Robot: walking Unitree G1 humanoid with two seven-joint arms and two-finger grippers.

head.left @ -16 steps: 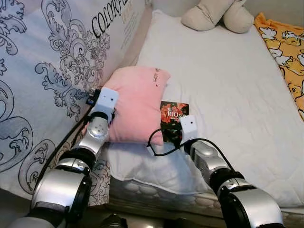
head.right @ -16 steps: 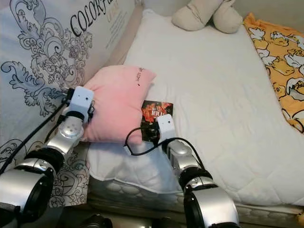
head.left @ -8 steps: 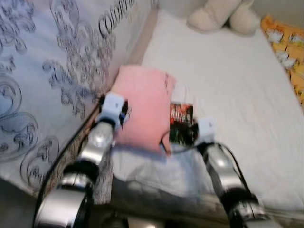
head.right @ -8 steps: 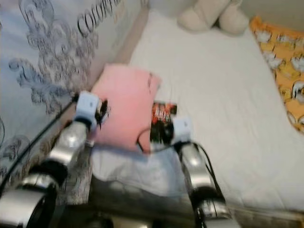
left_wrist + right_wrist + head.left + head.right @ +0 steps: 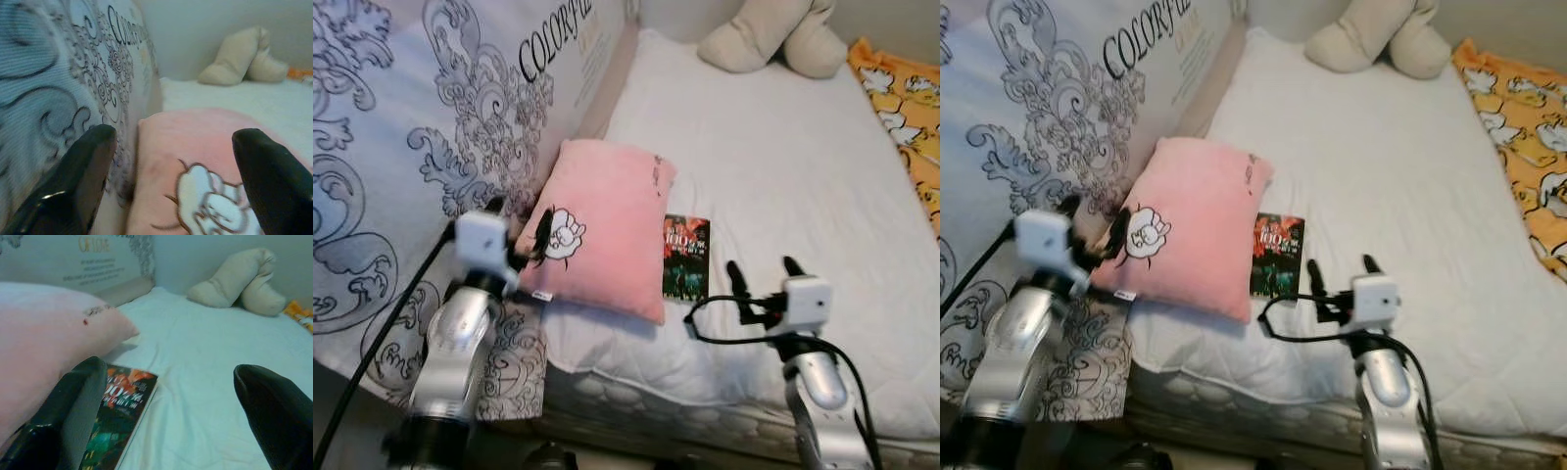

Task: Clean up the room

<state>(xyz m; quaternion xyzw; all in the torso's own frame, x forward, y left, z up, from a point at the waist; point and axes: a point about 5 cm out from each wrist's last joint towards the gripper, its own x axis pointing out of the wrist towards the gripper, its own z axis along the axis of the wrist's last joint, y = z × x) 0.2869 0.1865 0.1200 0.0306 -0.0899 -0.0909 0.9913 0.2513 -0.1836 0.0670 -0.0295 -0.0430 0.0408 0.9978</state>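
A pink pillow (image 5: 607,220) with a white cartoon patch lies at the left edge of the white bed (image 5: 783,166), leaning on the patterned panel. A dark book (image 5: 686,258) with a red and green cover lies flat just right of it. My left gripper (image 5: 521,223) stands open at the pillow's near left corner, nothing between its fingers; the left wrist view has the pillow (image 5: 205,161) just ahead. My right gripper (image 5: 762,274) is open above the bed's front edge, a little right of the book (image 5: 120,416) and clear of it.
A tall white panel (image 5: 431,127) with grey scrollwork and lettering stands along the bed's left side. A beige plush toy (image 5: 773,39) lies at the far end. An orange blanket (image 5: 911,108) with white figures covers the right edge. The quilted mattress edge (image 5: 685,416) is just below my arms.
Both arms have drawn back toward me from the pillow and the book, so the open fingers now show. The camera moved too. The pillow has shifted; the book lies as before.
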